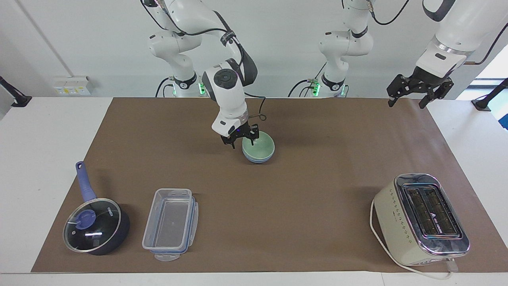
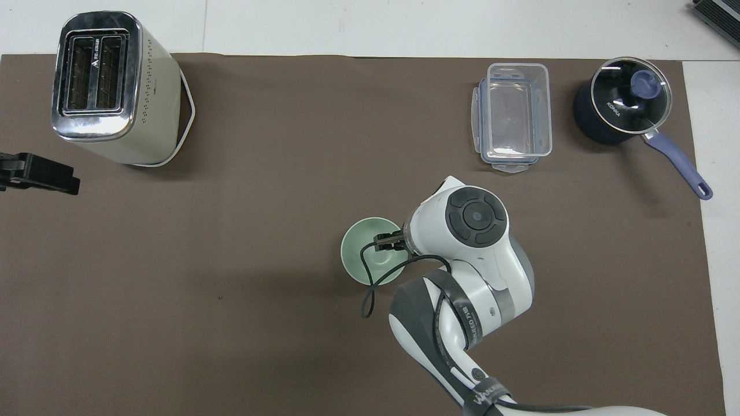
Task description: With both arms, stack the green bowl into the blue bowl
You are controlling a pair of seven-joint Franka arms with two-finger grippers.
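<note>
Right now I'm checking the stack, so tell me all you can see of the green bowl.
The green bowl is small, round, pale mint, matte and smooth. It sits upright, nested in the blue bowl at mid-table, only the blue one's lower wall showing. The right tool hangs open over its rim; whether it touches is unclear.

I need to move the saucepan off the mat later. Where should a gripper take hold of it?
By the long handle, from straight above. On the saucepan it juts out level toward the robots, narrow and clear of the plastic container; the round body with its glass lid looks too wide.
</note>
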